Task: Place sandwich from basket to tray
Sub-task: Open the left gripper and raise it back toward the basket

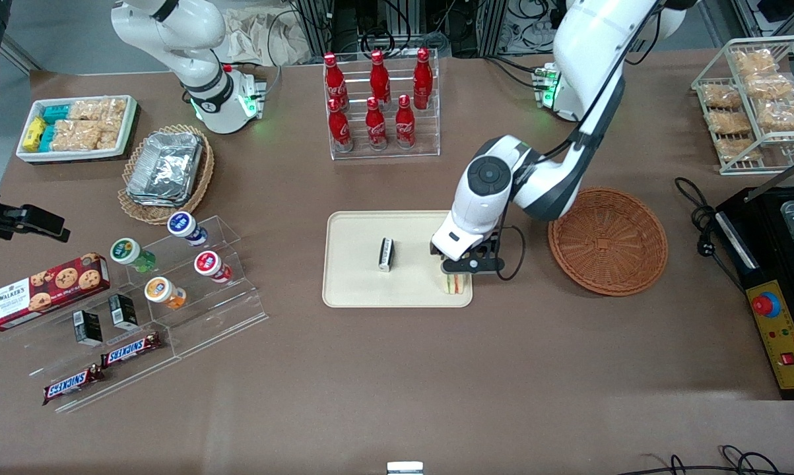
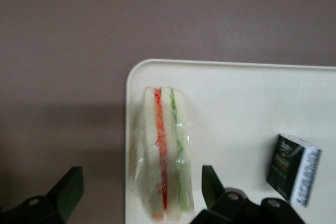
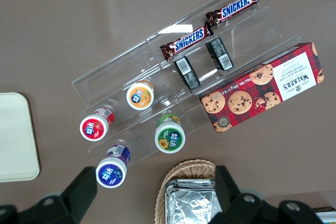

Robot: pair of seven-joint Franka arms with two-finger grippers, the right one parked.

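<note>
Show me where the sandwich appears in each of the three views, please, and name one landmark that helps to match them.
Front view: the sandwich stands on the tray at its corner nearest the basket, just under the hand.
Left wrist view: the sandwich lies between the open fingers.
Right wrist view: not in it.
Shared landmark: the tray's rounded corner.

Snickers bars (image 3: pixel 210 22) — cookie box (image 3: pixel 262 87) — tray (image 3: pixel 16 135).

Overhead front view (wrist close-ups)
</note>
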